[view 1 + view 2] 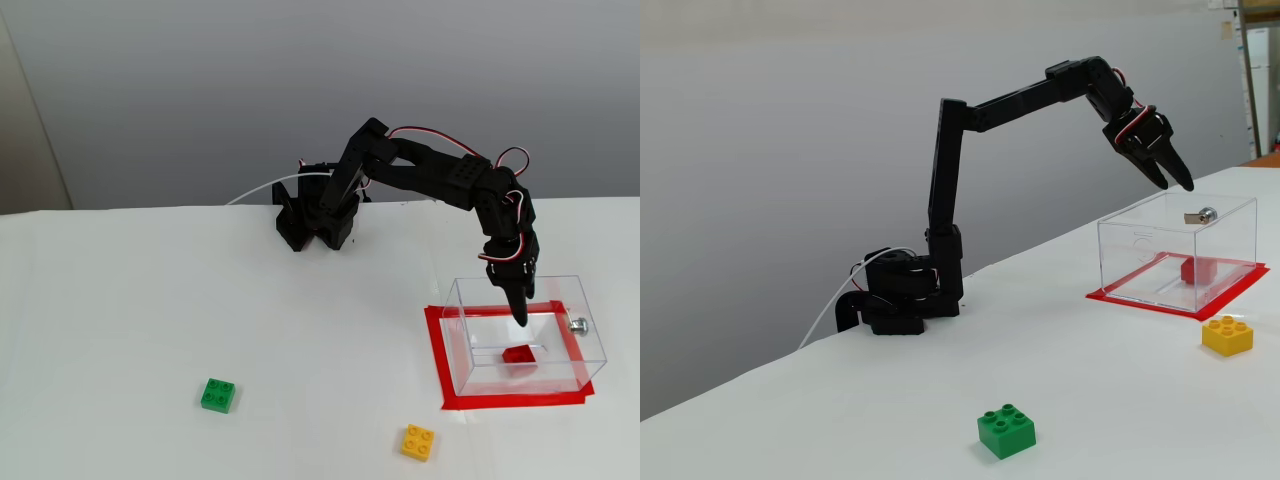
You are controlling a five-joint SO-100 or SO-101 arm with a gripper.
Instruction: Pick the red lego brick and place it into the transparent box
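The red lego brick (519,354) (1197,270) lies on the floor of the transparent box (470,335) (1140,245), free of the arm. My gripper (518,310) (1175,180) hangs above the box's open top, open, with nothing between its black fingers. The box has a small silver knob (577,324) (1206,214) on one wall and stands inside a red tape outline (436,360) (1120,297).
A green brick (218,395) (1006,431) and a yellow brick (417,442) (1227,335) lie loose on the white table in front of the box. The arm's base (312,215) (895,295) sits at the back, with a white cable trailing from it.
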